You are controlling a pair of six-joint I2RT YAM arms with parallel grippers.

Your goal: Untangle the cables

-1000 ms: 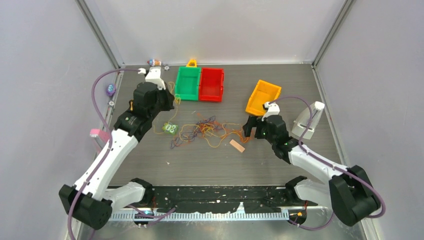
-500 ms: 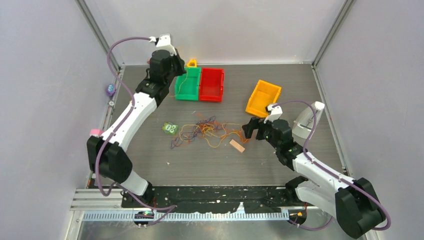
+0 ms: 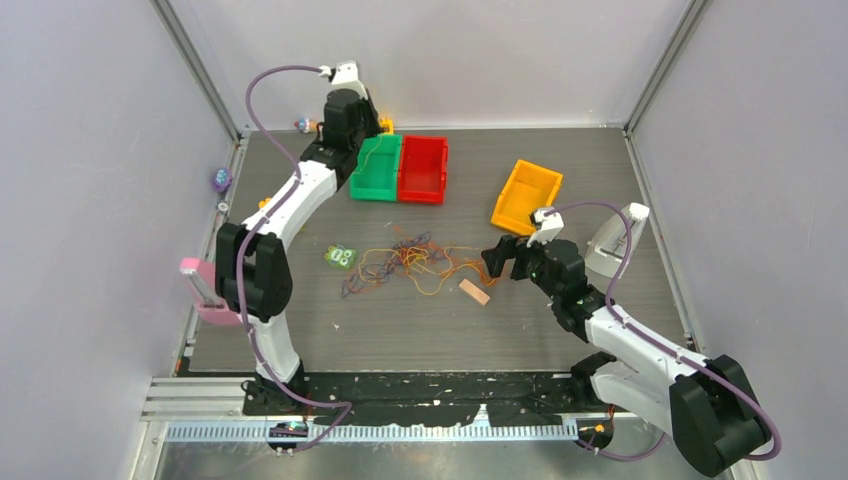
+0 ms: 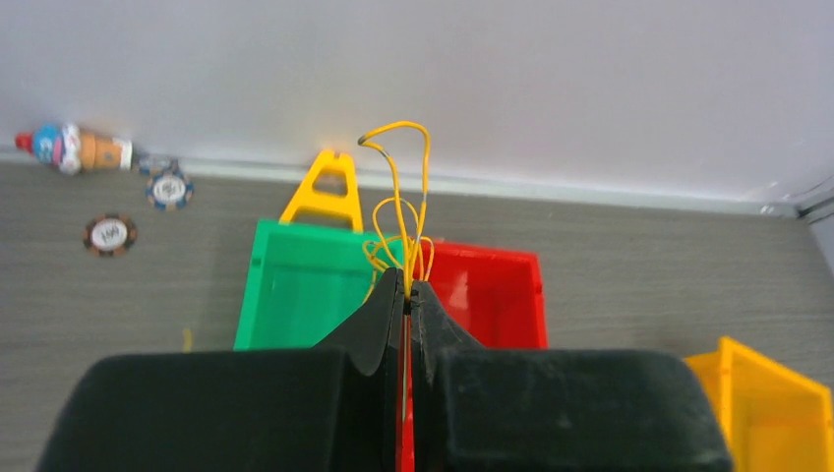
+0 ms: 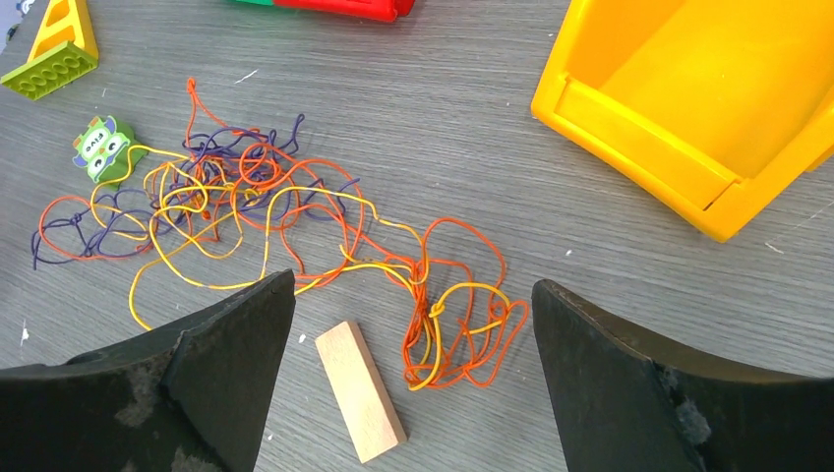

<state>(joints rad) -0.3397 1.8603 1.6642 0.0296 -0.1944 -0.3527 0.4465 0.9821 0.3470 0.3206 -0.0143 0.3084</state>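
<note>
The tangle of cables [image 3: 405, 260], thin orange, yellow and purple wires, lies in mid-table; in the right wrist view [image 5: 256, 197] it spreads from the left to the middle. My left gripper [image 3: 352, 125] is raised at the back, over the green bin [image 3: 377, 168]. In the left wrist view it [image 4: 408, 285] is shut on a looped yellow cable [image 4: 396, 187] that sticks up beyond the fingertips. My right gripper [image 3: 497, 262] is open and empty, just right of the tangle. In its wrist view the gripper [image 5: 413, 285] has its jaws wide apart over the tangle's orange-yellow end [image 5: 462, 315].
A red bin [image 3: 423, 170] sits beside the green one, and a yellow bin [image 3: 526, 195] at the back right. A wooden block [image 3: 474, 293] lies by the tangle, a green owl toy [image 3: 340, 257] on its left. A yellow brick [image 4: 323, 187], poker chips [image 4: 110, 234] and a small figure [image 4: 69, 147] lie along the back wall.
My left arm has swung from the left of the bins to the back, over the green bin, with the yellow cable in its gripper. My right gripper has hardly moved.
</note>
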